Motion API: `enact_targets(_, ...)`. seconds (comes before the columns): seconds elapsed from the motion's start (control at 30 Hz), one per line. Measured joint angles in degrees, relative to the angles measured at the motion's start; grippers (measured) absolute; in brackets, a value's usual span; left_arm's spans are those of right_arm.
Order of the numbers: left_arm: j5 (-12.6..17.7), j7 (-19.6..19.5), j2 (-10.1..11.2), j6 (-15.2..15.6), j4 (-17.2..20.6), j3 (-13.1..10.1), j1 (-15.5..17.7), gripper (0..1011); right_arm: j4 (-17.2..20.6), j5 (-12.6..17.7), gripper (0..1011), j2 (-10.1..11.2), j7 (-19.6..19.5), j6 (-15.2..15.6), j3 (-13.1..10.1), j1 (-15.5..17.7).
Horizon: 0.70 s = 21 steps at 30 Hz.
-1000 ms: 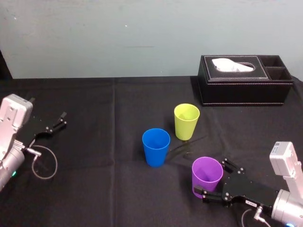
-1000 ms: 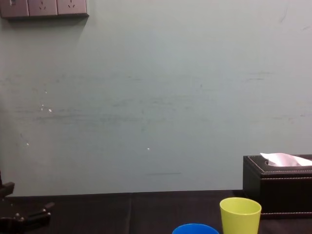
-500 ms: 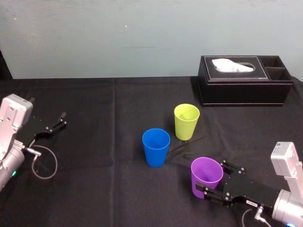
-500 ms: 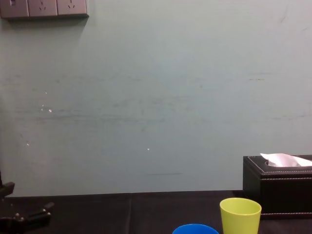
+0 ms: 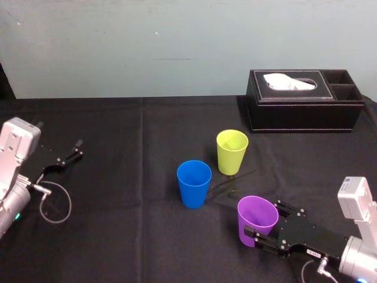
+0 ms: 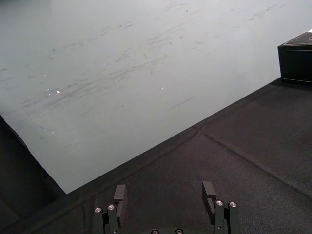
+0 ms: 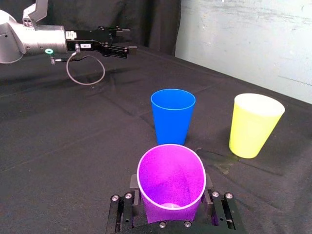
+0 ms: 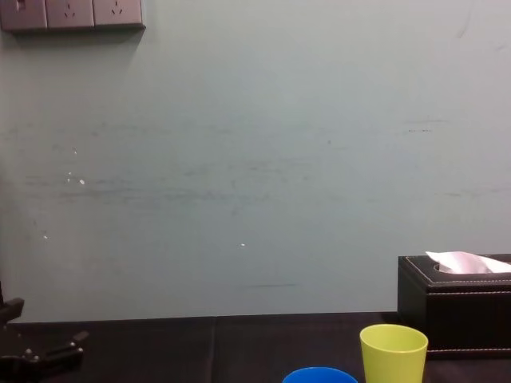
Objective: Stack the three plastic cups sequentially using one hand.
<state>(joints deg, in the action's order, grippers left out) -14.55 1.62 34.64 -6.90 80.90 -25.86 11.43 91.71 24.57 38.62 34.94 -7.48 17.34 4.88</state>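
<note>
1. The left hand [image 5: 73,152] is seen at the far left of the black surface [image 5: 118,236], well apart from all three cups; in the left wrist view its two fingers [image 6: 119,194] are spread wide with nothing held between them
2. A grey cable loop [image 5: 55,202] is seen hanging from the left arm
3. The blue cup [image 5: 194,183] is placed upright near the middle of the surface, mouth up, with nothing inside it
4. The yellow-green cup [image 5: 231,151] is set upright just behind and to the right of the blue cup, near it but not touching
5. The purple cup [image 5: 256,219] is found in front of the other two, on the right, apart from both, mouth up
6. The right hand [image 5: 266,223] is closed around the purple cup: it is pinched from both sides by the black fingers [image 7: 132,184], and its rim is seen slightly squeezed to an oval in the right wrist view
7. A black tissue box [image 5: 303,109] is placed at the back right of the surface, against the wall
</note>
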Motion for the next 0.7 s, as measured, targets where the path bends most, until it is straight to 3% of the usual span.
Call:
enact_targets(0.3,0.0,0.0,0.0,0.0,0.0,0.0,0.0,1010,2.15,-0.41,726,0.33,-1.72,0.35,-0.96,0.75)
enact_targets(0.7,0.0,0.0,0.0,0.0,0.0,0.0,0.0,1010,7.84,-1.28,724,0.79,-5.81,6.44,-3.24,0.01)
